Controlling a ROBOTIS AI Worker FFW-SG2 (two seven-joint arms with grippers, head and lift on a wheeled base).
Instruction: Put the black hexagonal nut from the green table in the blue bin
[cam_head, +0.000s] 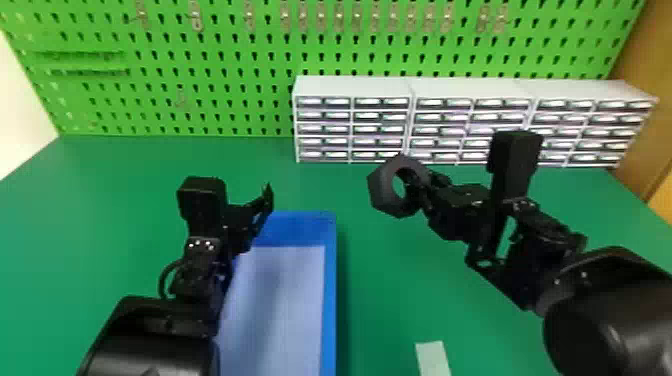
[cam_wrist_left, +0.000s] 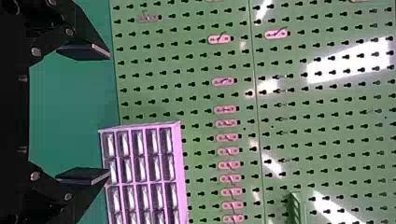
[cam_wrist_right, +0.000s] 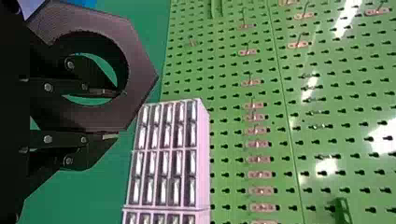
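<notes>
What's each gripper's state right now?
Left gripper: open, nothing between its fingers.
Right gripper: closed on the black hexagonal nut, one finger in its hole.

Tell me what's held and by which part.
The right gripper holds the nut by one side of its ring, one finger in the hole, one outside.

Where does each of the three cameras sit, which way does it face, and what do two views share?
Head view: on the robot's head, facing forward and down at the green table and blue rectangular bin; both black arms show.
Left wrist view: on the left wrist, facing the green metal pegboard; the open left gripper shows.
Right wrist view: on the right wrist, facing the pegboard; the right gripper holds the black hexagonal nut.
Shared: both wrist views include pale drawer units.
</notes>
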